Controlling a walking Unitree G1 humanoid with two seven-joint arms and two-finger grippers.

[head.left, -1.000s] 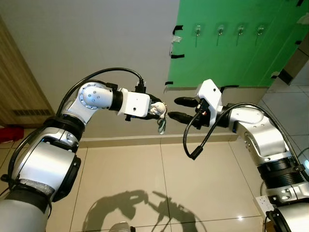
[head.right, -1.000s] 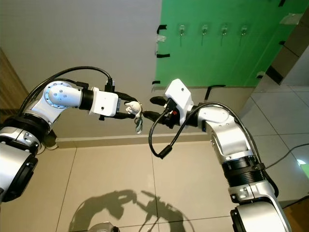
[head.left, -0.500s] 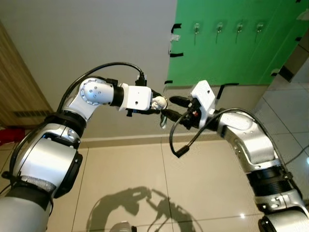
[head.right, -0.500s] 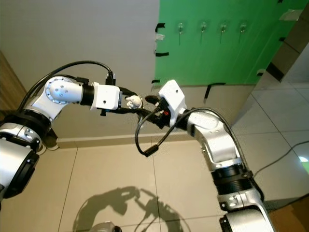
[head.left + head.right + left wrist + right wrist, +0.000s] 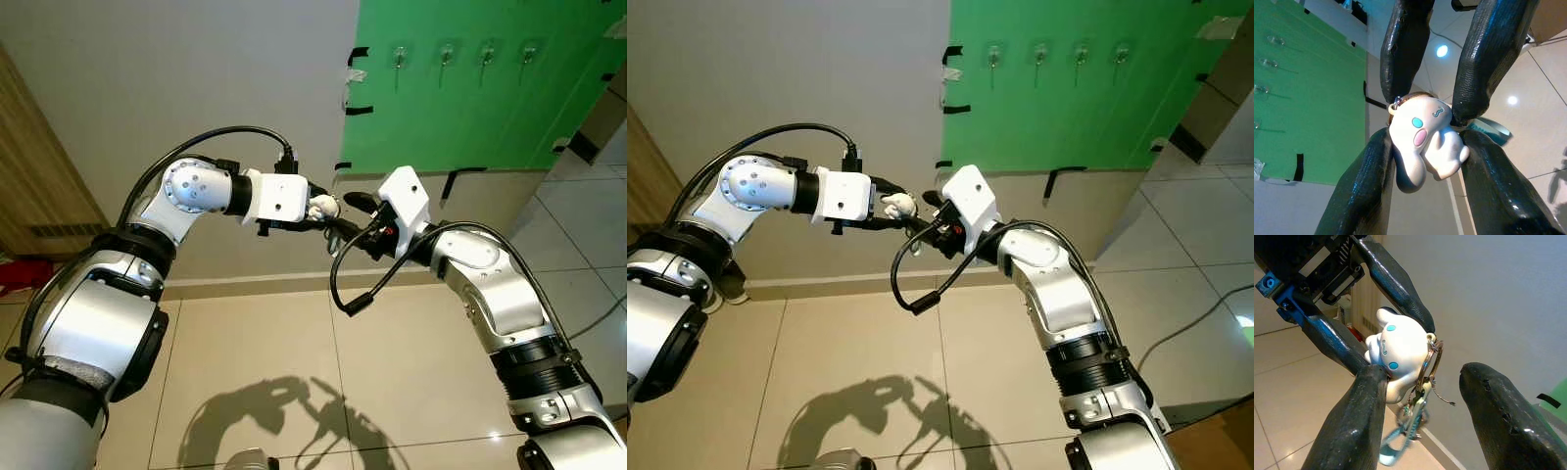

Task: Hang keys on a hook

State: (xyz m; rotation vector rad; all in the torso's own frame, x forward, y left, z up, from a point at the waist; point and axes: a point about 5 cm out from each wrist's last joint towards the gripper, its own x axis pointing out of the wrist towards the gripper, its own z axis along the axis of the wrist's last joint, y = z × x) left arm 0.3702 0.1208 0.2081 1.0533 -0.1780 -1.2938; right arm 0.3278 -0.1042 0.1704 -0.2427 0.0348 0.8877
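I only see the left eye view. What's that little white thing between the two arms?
Observer: The left wrist view shows a white charm, a puppy with blue eyes, pinched in the left gripper.
Operator: Any keys on it?
Observer: The right wrist view shows a metal ring on it, with a teal piece dangling below.
Operator: Is the other arm holding it?
Observer: Not yet. The right gripper is open around the ring.
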